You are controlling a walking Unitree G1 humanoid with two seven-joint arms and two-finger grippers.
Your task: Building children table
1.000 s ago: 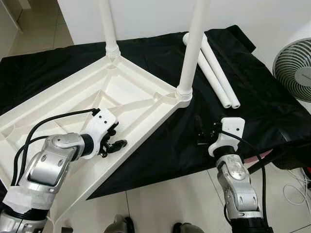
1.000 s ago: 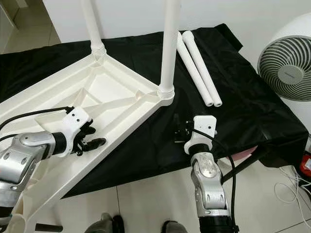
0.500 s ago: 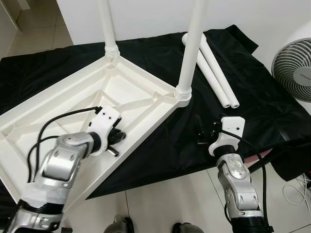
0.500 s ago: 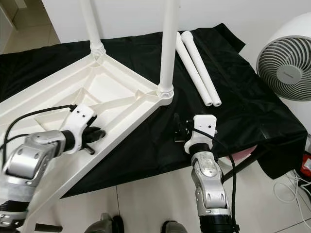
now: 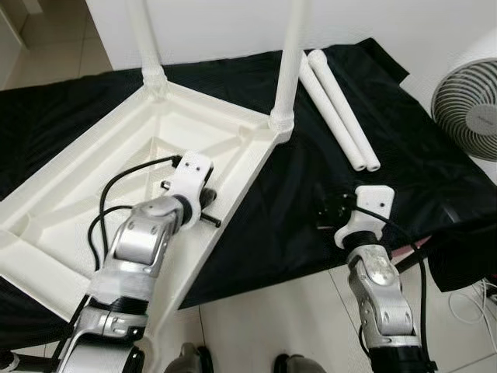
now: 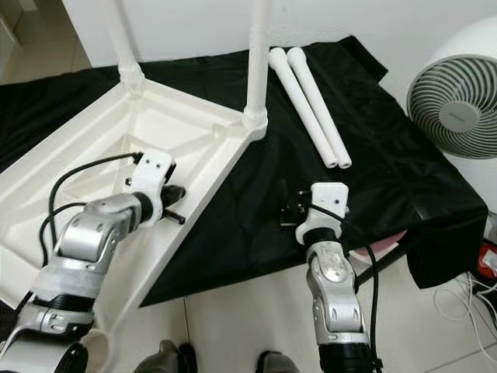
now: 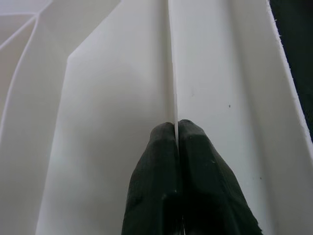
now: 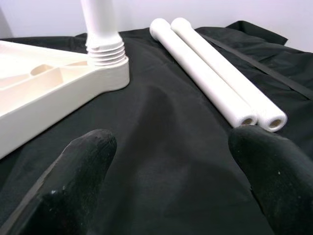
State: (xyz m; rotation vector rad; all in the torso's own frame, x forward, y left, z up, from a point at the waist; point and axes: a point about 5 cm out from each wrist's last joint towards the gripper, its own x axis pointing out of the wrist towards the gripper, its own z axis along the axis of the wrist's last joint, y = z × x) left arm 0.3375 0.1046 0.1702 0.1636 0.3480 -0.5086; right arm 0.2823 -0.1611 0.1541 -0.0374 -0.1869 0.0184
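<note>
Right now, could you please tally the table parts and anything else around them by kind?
Tabletop: 1
Fitted legs: 2
Loose legs: 2
Black cloth: 1
Fan: 1
Total: 7

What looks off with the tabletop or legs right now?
The upside-down white plastic tabletop hangs past the black-covered surface, its near corner over the floor. Two white legs lie loose. The left gripper fingers pinch an underside rib. Nothing looks broken.
</note>
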